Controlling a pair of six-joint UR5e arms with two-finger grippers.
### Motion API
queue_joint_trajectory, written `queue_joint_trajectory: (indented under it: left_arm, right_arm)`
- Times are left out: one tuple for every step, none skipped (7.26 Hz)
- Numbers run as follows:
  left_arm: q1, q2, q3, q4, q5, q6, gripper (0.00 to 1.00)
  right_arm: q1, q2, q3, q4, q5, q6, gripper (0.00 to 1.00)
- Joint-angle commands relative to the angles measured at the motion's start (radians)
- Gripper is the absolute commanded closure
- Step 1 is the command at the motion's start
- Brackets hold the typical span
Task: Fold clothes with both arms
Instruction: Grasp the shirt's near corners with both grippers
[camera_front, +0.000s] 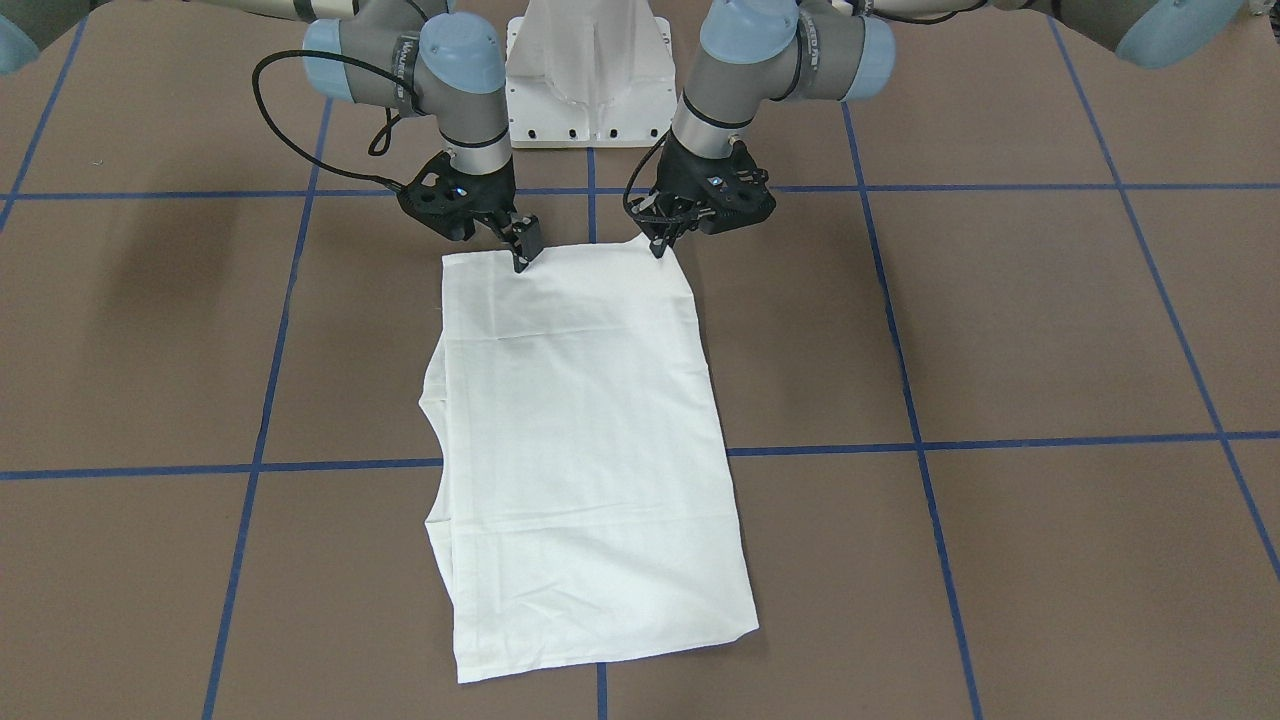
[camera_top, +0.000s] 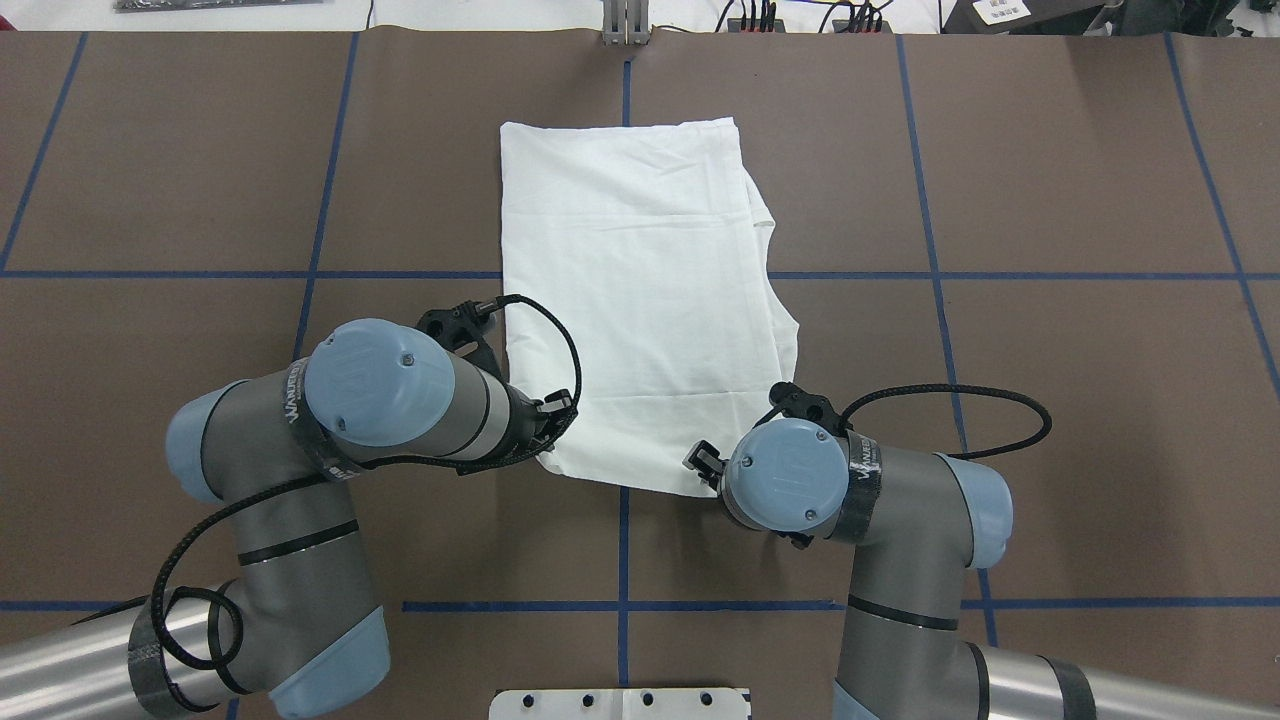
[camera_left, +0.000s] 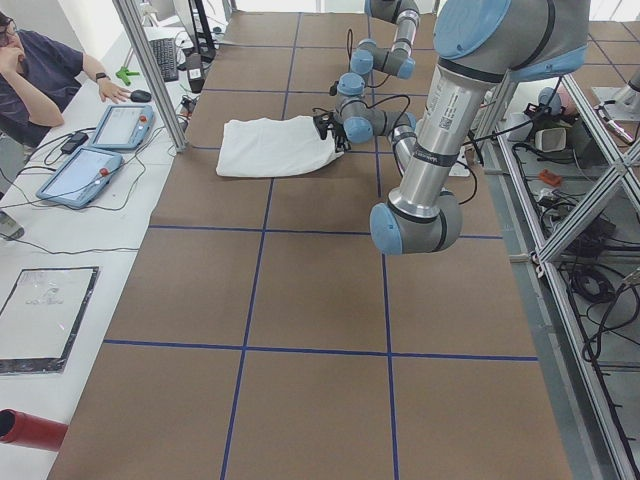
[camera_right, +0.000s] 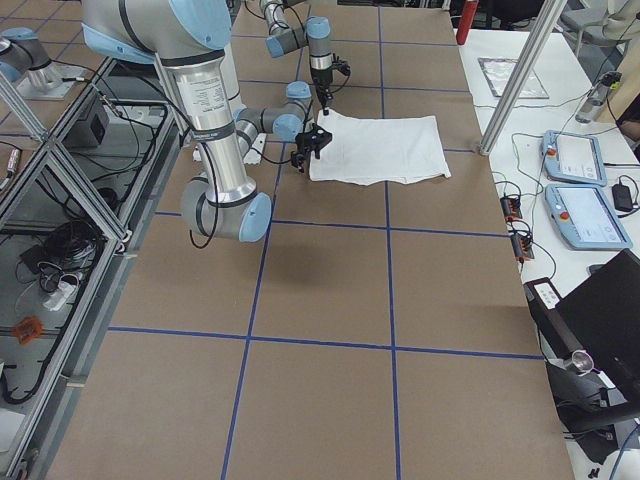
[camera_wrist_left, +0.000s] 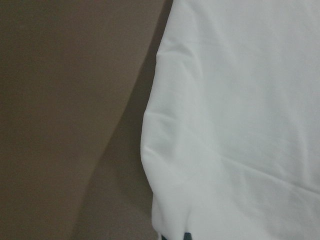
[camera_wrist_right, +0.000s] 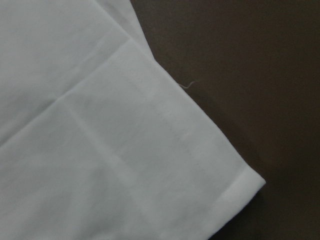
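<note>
While T-shirt (camera_front: 580, 420) lies flat, left gripper (camera_front: 657, 245) pinches its corner, right gripper (camera_front: 524, 252) wide open on edge

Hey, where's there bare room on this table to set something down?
Wide bare table lies on either side of the shirt. It's crowded along the shirt's robot-side edge, where the left gripper and right gripper meet it, with the pedestal behind.

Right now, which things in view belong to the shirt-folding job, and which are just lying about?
Job in hand:
white T-shirt
left arm
right arm

Just lying about, all off the brown mat:
two control tablets
red tube
keyboard
laptop
</note>
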Motion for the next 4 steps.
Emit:
queue_joint_trajectory:
  left_arm:
    - [0.000, 0.002, 0.002, 0.000, 0.000, 0.000, 1.00]
    - [0.000, 0.002, 0.002, 0.000, 0.000, 0.000, 1.00]
    - [0.000, 0.000, 0.002, 0.000, 0.000, 0.000, 1.00]
    - [-0.002, 0.002, 0.002, 0.000, 0.000, 0.000, 1.00]
  right_arm:
    - [-0.001, -0.005, -0.002, 0.003, -0.001, -0.002, 0.01]
    - [-0.001, -0.006, -0.004, 0.003, -0.001, -0.005, 0.02]
    - [-0.001, -0.002, -0.004, 0.004, -0.001, -0.005, 0.19]
    - [-0.001, -0.001, -0.004, 0.004, 0.002, -0.013, 0.40]
